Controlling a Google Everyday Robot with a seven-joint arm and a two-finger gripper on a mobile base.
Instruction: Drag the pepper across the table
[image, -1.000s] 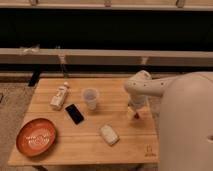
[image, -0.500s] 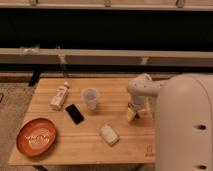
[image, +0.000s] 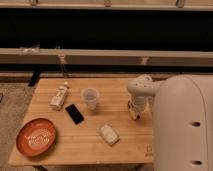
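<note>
Movement over the last second is small; the gripper has stayed over nearly the same patch of the table, towards its right-hand end, while the white joint above it has sunk a little and the robot's pale body has come to fill more of the right side of the view; the arm seems to have settled downward rather than travelled sideways.

Directly beneath the gripper, a small dark red-orange bit shows against the wood; I take it for the pepper; it sits where it sat before, so the drag itself does not look to have begun. The gripper is partly open and closing; whether it grips the pepper or only presses on it cannot be told.

Everything else has kept its place; the clear cup stands well off to the gripper's picture-left; the black phone lies beyond the cup on that side; the white bottle lies farther still; the white packet lies nearer the front edge, below and left of the gripper; the orange plate is the farthest away, at the front left corner.

My judgement: contact is being made or just made; the pull comes next, and a leftward path would soon meet the cup or the packet.
</note>
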